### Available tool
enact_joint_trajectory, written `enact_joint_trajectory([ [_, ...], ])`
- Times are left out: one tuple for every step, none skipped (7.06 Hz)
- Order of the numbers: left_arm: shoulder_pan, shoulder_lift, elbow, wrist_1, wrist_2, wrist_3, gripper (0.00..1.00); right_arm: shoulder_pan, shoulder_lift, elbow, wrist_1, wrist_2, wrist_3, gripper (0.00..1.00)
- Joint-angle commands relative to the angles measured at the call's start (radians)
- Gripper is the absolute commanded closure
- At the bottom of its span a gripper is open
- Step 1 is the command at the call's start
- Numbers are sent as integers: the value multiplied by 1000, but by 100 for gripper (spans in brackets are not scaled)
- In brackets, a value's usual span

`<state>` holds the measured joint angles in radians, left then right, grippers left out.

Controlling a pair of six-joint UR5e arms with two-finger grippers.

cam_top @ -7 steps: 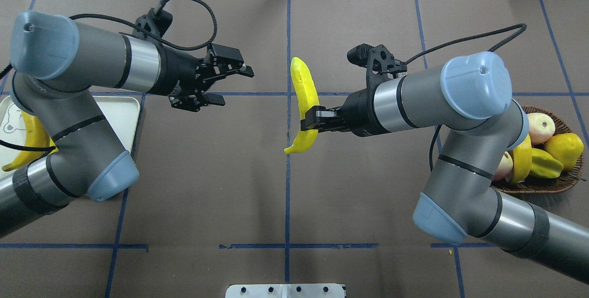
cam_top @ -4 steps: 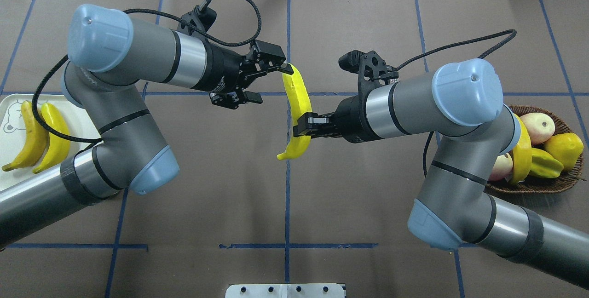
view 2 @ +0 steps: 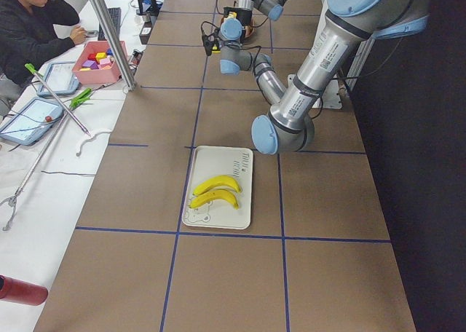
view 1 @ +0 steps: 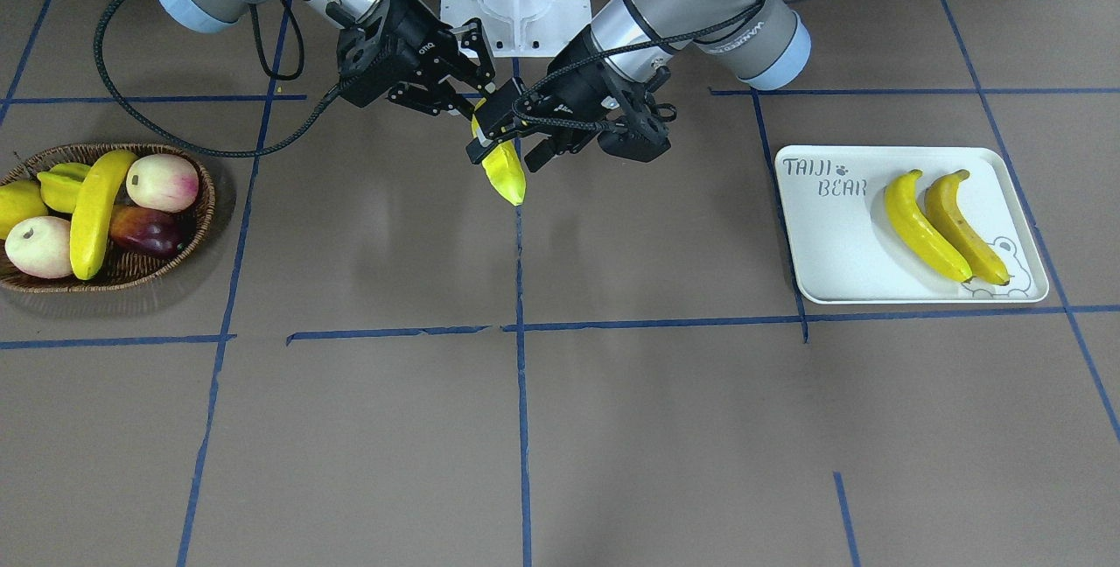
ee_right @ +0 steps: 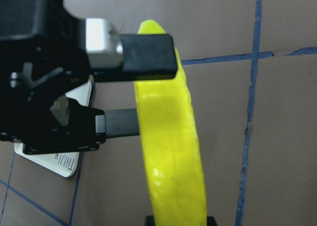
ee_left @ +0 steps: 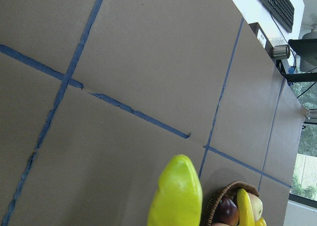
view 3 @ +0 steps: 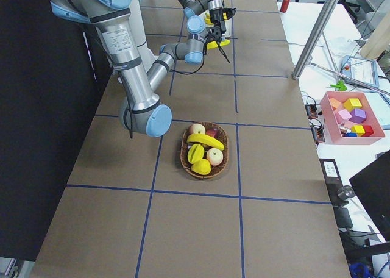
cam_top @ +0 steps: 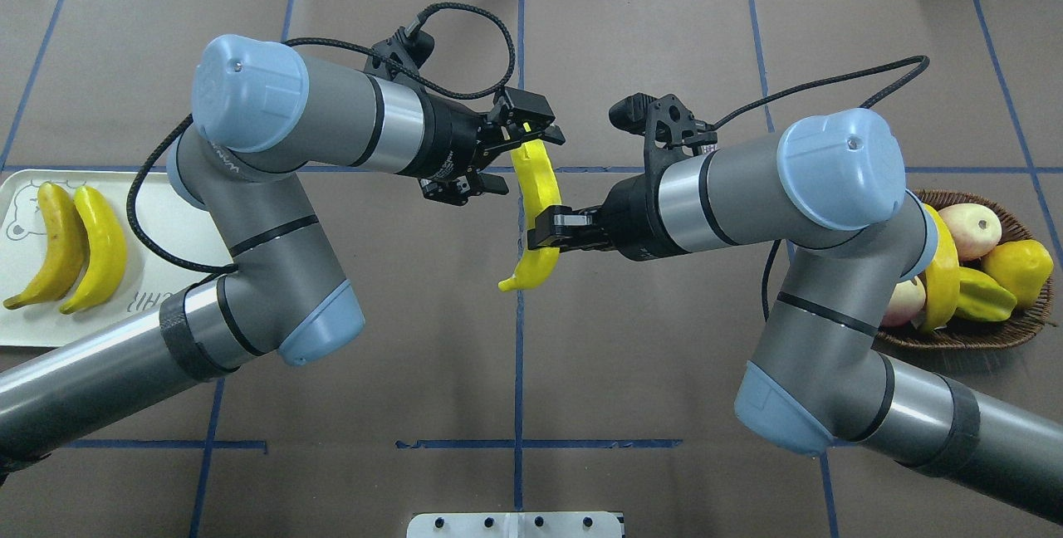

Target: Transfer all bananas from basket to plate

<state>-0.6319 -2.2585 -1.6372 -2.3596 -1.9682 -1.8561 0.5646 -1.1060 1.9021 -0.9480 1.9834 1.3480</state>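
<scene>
Banana (cam_top: 538, 185) points stem-first toward the robot, clamped by the right gripper (cam_top: 541, 232), left gripper (cam_top: 529, 161) spread around its far end

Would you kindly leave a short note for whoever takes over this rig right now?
Right pincer: shut on the third banana, mid-air above the table.
Left pincer: open, straddling that banana's far end.
Done: a yellow banana and an orange-yellow banana lie on the plate.
To do: probably finish this hand-over, plate it, then move the last banana from the basket.
</scene>
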Motion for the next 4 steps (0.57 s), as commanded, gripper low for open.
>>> enact_joint_trajectory([
  [5,-1,2,-7,-1,17,100,1,0,0,2,0,-1,99],
  [5,0,2,-7,-1,26,100,1,0,0,0,0,0,97],
  [5,0,2,-7,-1,26,100,1,0,0,0,0,2,64],
  [5,0,2,-7,-3,26,100,3,0,2,2,0,2,1],
])
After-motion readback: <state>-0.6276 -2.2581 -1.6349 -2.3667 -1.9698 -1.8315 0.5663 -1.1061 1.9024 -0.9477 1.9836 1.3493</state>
